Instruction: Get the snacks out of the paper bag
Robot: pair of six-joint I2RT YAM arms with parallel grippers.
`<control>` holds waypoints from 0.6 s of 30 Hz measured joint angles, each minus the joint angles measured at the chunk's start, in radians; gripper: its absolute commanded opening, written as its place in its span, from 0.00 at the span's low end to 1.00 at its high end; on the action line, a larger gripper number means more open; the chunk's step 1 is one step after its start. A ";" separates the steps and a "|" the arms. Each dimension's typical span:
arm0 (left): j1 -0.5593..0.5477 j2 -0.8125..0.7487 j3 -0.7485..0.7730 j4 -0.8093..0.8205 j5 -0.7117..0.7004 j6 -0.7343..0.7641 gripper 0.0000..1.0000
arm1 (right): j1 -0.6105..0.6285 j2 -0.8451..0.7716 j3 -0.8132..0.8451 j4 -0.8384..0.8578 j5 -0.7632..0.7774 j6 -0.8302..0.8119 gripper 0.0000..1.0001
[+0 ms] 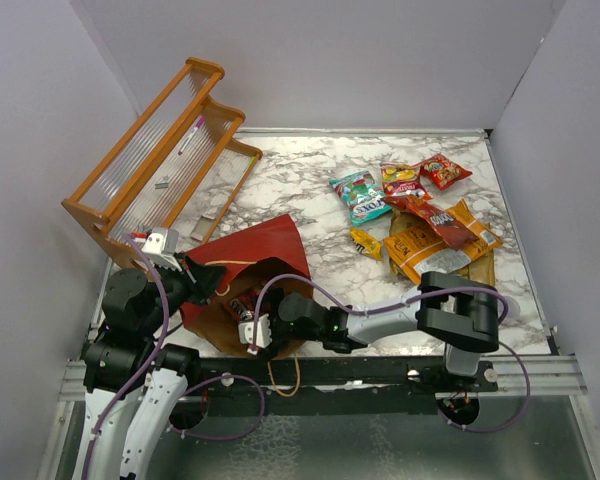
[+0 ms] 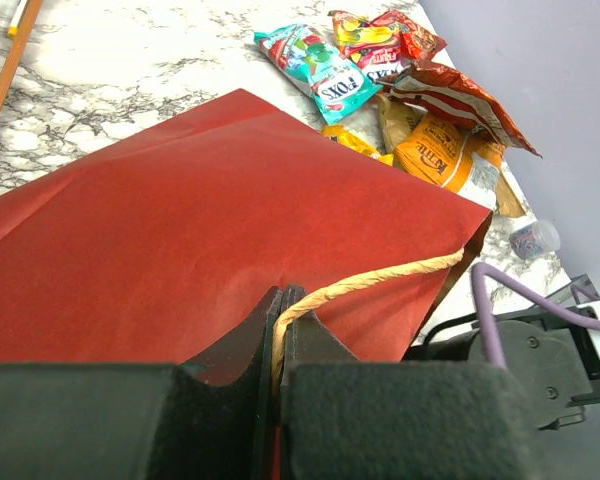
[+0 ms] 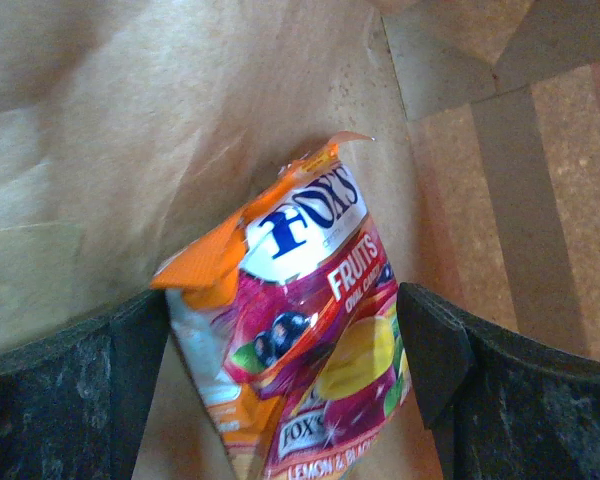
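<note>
I saw the red paper bag lying on its side on the marble bench, its mouth facing the arm bases. My left hand was at the left corner of the bag's mouth. It was fully closed, pinching the bag's twine handle.

My right hand was inside the bag's mouth, over the brown lining, with its fingers spread wide. A Fox's packet, orange and magenta, lay inside the bag between those fingers. The hand gripped nothing, and I could not tell whether one finger brushed the packet's edge.

The other snacks lay clustered on the bench to the right of the bag. A teal packet and a small yellow packet were nearest the bag. Two red packets lay beyond the teal one. The orange chip bag was farther right, with a dark red packet across it.

A wooden rack stood tilted at the bag's far left.
</note>
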 measured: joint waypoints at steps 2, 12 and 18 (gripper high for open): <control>0.000 0.000 0.000 0.000 0.000 0.000 0.00 | 0.000 0.036 0.023 0.012 0.002 -0.012 0.80; 0.000 0.000 0.000 0.000 0.000 0.000 0.00 | 0.000 0.087 0.050 0.069 0.040 0.009 0.21; 0.000 0.000 0.000 0.000 0.000 0.000 0.00 | 0.000 0.005 0.008 0.075 0.041 0.050 0.10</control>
